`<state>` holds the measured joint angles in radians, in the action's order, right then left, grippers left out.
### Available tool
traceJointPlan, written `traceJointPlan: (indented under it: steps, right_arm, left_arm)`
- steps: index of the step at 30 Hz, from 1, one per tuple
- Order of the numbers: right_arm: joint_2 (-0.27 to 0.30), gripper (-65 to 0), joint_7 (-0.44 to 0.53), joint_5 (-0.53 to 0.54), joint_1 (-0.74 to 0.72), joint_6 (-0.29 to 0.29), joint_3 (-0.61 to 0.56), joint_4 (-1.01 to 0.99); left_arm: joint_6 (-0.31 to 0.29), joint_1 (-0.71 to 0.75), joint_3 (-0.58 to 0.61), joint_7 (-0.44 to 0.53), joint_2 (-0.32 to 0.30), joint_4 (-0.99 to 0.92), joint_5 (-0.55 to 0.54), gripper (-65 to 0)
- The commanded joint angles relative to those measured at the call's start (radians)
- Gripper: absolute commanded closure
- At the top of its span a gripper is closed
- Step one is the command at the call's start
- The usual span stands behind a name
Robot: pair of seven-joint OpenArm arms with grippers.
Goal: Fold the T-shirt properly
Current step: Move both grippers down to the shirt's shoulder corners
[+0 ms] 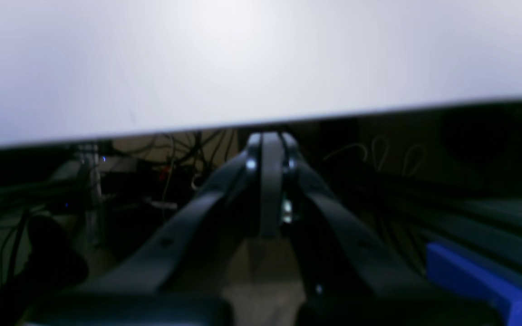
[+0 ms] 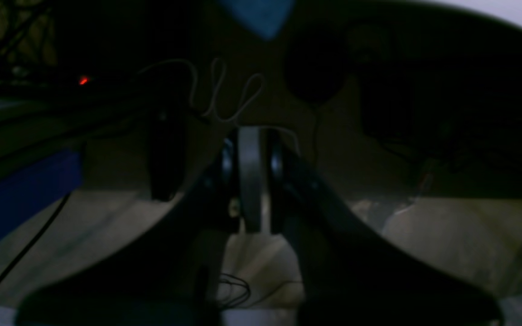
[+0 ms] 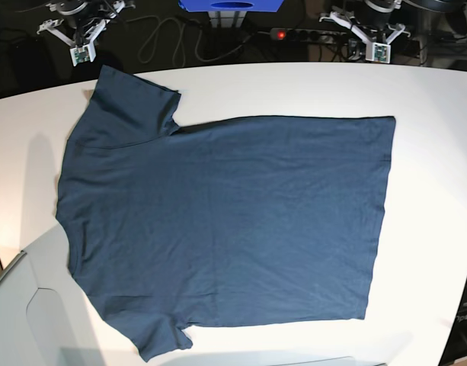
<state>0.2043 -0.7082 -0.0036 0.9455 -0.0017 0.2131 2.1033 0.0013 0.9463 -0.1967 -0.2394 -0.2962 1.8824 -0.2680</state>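
- The plain dark navy-blue short-sleeved T-shirt (image 3: 225, 229) lies spread flat on the white bench (image 3: 431, 99), and only the base view shows it whole. Its neck end and both sleeves point to that view's left, its straight hem to the right; one sleeve reaches toward the far bench edge, the other toward the near edge.
- Faint creases run across the cloth; nothing lies on it and neither arm touches it.
- The left claw (image 1: 268, 136), seen from its own wrist camera, has its dark fingers pressed together with nothing between them. It hangs just past the bench edge, with the pale bench surface (image 1: 261, 54) filling the upper half of that blurred view.
- The right claw (image 2: 249, 131) is likewise pressed together on nothing. Its dim wrist view shows floor, a pale looped cable (image 2: 218, 97) and a small red light (image 2: 83, 81), with only a sliver of bench in one corner.
- In the base view both arms sit off the bench at the far edge, the right arm (image 3: 81, 23) at the left corner and the left arm (image 3: 366, 27) at the right, well apart from the shirt.
- A blue block (image 3: 231, 4) stands between them.
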Motion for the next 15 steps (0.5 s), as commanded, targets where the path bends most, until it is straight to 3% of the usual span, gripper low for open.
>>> traceJointPlan:
  steps: [1, 4, 7, 9, 13, 15]
  right_arm:
    - [0.002, -0.1, 0.014, 0.003, 0.002, 0.004, -0.001, 0.016]
    - [0.002, -0.2, 0.014, 0.003, -0.018, 0.004, -0.001, 0.016]
    - [0.004, -3.4, -0.017, 0.004, -0.036, 0.006, -0.001, 0.016]
    - [0.004, -8.3, -0.031, 0.004, -0.064, 0.006, -0.001, 0.016]
    - [0.004, -21.0, -0.031, 0.004, -0.116, 0.006, -0.001, 0.016]
    - [0.004, -23.7, -0.029, 0.004, -0.150, 0.006, 0.007, 0.016]
  left_arm:
    - [0.003, 0.013, -0.025, 0.013, -0.005, 0.019, -0.006, 0.0]
    - [0.003, -0.013, -0.071, 0.013, -0.004, 0.046, -0.009, -2.1]
    - [0.003, -0.029, -0.103, 0.015, -0.004, 0.055, -0.009, -17.0]
    - [0.003, -0.046, -0.117, 0.016, 0.004, 0.069, -0.010, -22.7]
    - [-0.001, -0.100, -0.192, 0.013, 0.035, 0.082, -0.063, -22.2]
    - [-0.001, -0.132, -0.223, 0.013, 0.036, 0.079, -0.106, -22.5]
